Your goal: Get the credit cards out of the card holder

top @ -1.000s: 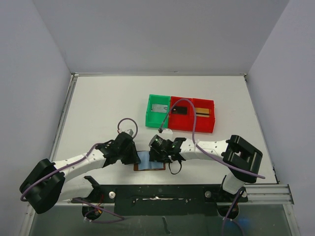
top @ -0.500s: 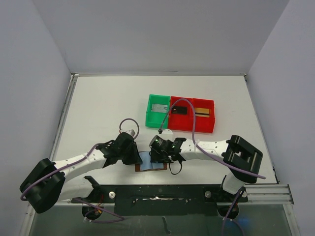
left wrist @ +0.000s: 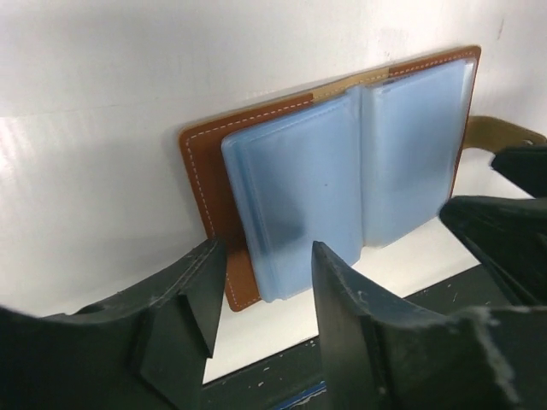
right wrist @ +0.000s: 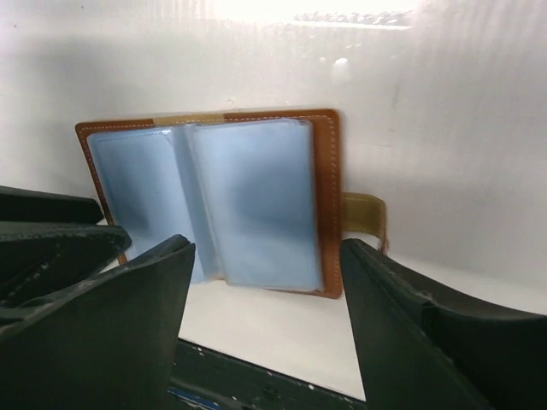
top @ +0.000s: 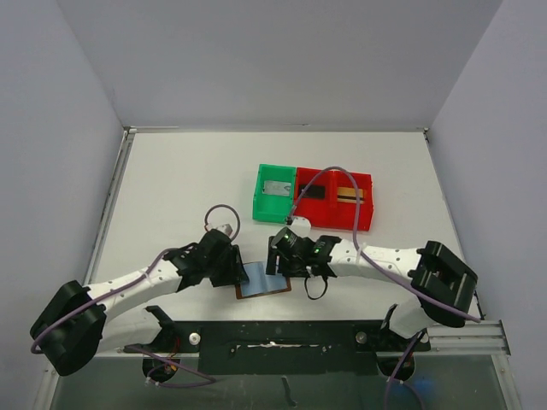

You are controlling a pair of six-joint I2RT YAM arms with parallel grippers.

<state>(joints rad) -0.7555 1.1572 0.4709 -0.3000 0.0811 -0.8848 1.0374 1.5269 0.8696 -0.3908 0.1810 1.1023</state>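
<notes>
The brown card holder (top: 262, 280) lies open and flat near the table's front edge, its grey-blue sleeves (left wrist: 342, 162) facing up and its tab (right wrist: 363, 213) sticking out on the right. No card shows in the sleeves. My left gripper (top: 235, 272) is open at its left edge, nothing between the fingers (left wrist: 267, 256). My right gripper (top: 278, 258) is open just behind its right half (right wrist: 267, 248), not touching it. The grey card (top: 275, 188) lies in the green tray, the black card (top: 312, 191) and the golden card (top: 349, 195) in the red tray.
The green tray (top: 259, 203) and red tray (top: 367, 218) stand joined at the middle back of the table. Purple cables loop over both arms. The dark rail (top: 282, 337) of the arm bases runs just in front of the card holder.
My left jaws have widened. The right gripper has drawn back up and to the right, uncovering the open card holder, and its arm has swung rightward.
</notes>
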